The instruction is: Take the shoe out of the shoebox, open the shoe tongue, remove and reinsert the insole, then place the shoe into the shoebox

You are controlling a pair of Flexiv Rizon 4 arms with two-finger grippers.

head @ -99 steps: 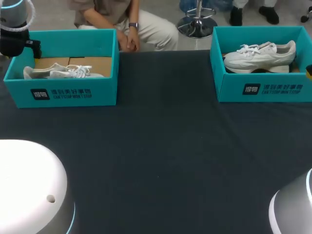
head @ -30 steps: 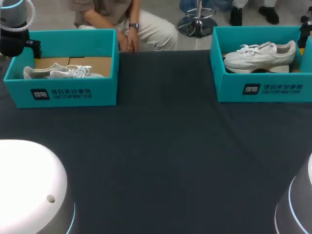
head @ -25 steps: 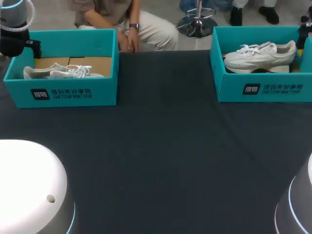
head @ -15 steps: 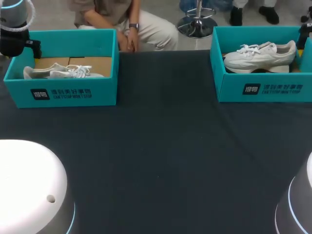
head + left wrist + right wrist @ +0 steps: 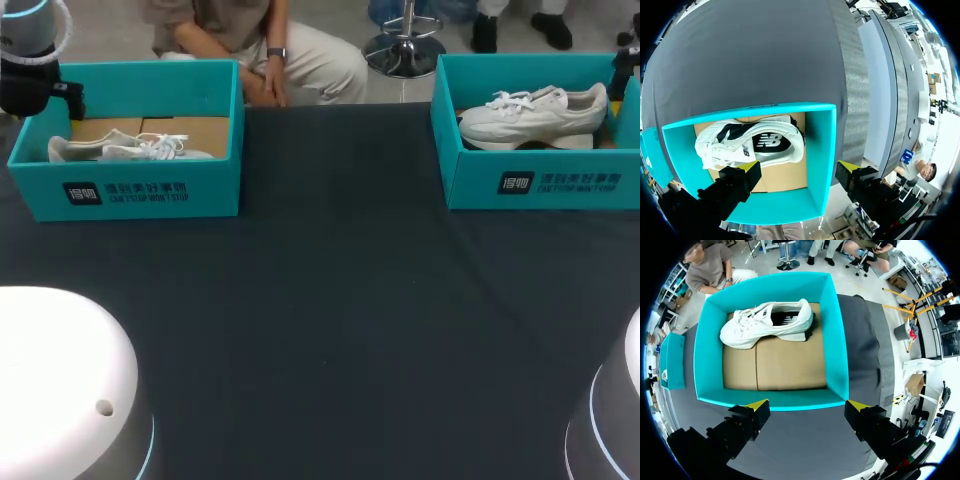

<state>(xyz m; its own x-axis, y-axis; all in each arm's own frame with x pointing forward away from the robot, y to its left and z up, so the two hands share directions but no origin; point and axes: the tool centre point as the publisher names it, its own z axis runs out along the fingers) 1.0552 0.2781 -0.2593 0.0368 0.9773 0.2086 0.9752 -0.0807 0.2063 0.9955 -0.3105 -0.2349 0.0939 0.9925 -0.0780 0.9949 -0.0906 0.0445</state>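
Observation:
Two teal shoeboxes stand at the table's far side. The left shoebox (image 5: pixel 140 190) holds a white shoe (image 5: pixel 130 148) lying low on brown cardboard. My left arm (image 5: pixel 28 70) hangs over its far left corner. My left gripper (image 5: pixel 799 167) is open above the shoebox (image 5: pixel 821 150), its fingers spanning the end wall beside the white shoe (image 5: pixel 750 145) with a black logo. In the right shoebox (image 5: pixel 545 185) another white shoe (image 5: pixel 535 115) rests against the far wall. My right gripper (image 5: pixel 807 405) is open over the near wall of that shoebox (image 5: pixel 837 350), well short of the shoe (image 5: pixel 767 325).
Dark cloth (image 5: pixel 330 300) covers the table between and in front of the two boxes. My arms' white bases (image 5: pixel 60 390) (image 5: pixel 610 430) fill the near corners. Part of my right arm (image 5: pixel 627 62) shows at the right box's far corner.
Since the earliest frame my right arm has moved from the right box's right side up to its far right corner. Over the last second nothing has visibly moved.

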